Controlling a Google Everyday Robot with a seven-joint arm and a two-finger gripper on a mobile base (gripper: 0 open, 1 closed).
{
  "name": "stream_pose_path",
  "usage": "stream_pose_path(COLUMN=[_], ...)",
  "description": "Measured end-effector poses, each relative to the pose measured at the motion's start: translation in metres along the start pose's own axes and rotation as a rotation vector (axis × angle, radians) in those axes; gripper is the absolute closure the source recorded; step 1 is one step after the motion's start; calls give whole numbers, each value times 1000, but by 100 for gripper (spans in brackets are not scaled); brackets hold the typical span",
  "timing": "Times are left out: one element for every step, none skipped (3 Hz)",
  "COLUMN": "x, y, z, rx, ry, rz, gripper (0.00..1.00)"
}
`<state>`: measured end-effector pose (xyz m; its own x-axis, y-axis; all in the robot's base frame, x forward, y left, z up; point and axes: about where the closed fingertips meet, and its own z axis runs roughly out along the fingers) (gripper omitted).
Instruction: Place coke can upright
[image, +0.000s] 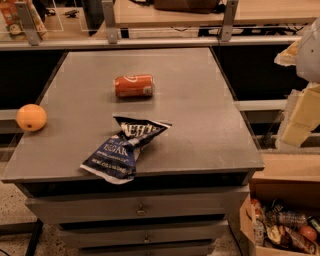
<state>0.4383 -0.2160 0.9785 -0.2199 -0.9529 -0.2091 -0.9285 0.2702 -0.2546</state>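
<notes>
The coke can (133, 85) is red-orange with white script and a white label patch. It lies on its side on the grey table top (200, 100), a little left of centre and toward the back. My gripper (301, 117) is at the right edge of the view, pale cream below the white arm. It hangs beyond the table's right edge, far from the can and touching nothing on the table.
A crumpled dark blue chip bag (125, 149) lies near the front edge, just in front of the can. A round orange fruit (31, 117) sits at the table's left edge. An open cardboard box (282, 225) of snacks stands on the floor at the lower right. Drawers (140, 210) are below the top.
</notes>
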Motion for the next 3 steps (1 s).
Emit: stream_pose_path(x=[0,-17,-49], y=[0,-12,-28], z=[0,3,10], rx=[0,10,23], ry=[0,-13,-24], rz=[0,-24,-87], gripper=[0,0,0])
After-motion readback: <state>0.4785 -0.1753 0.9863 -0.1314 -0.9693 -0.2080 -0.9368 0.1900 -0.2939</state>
